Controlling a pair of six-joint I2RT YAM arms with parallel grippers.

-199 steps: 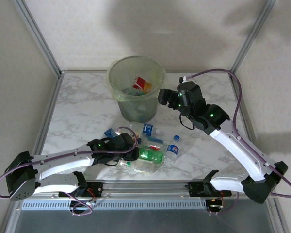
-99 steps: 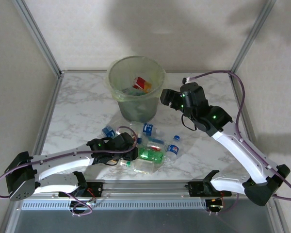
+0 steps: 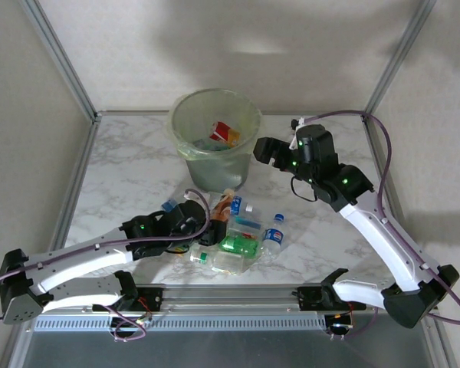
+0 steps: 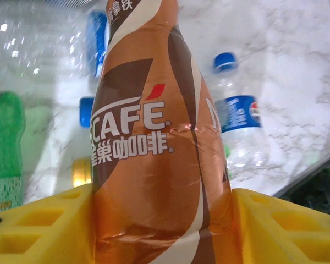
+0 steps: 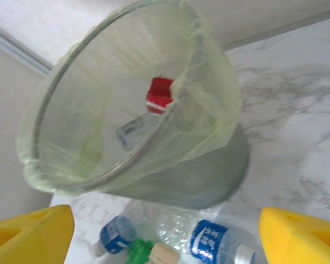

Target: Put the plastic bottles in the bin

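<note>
The left claw (image 3: 215,224) is clamped on a brown coffee bottle (image 3: 225,207) at the left edge of the heap of bottles, near the middle of the table (image 3: 130,165); in the left wrist view its yellow fingers (image 4: 38,225) press against both sides of the bottle's lower body, and the neck points away toward the far side; whether the bottle is clear of the tabletop I cannot tell.

The rest of the heap lies on the near half of the table, between the two arms; a green bottle (image 3: 238,245) sits in the centre, a blue-labelled cola bottle (image 3: 272,236) is just to its right, and a clear crushed bottle (image 3: 224,264) is nearest the edge; the left wrist view shows the green bottle (image 4: 3,143) to the left of the held one and the cola bottle (image 4: 237,118) to its right, both resting on the marble.

The bin (image 3: 207,172) stands upright at the far middle of the table, beyond the heap; a red packet (image 3: 221,132) lies inside it, seen through the liner in the right wrist view (image 5: 159,94).

The right claw (image 3: 262,150) hangs just right of the bin's rim; its jaws are spread wide with nothing between them, and it faces the bin's wall (image 5: 198,176).
</note>
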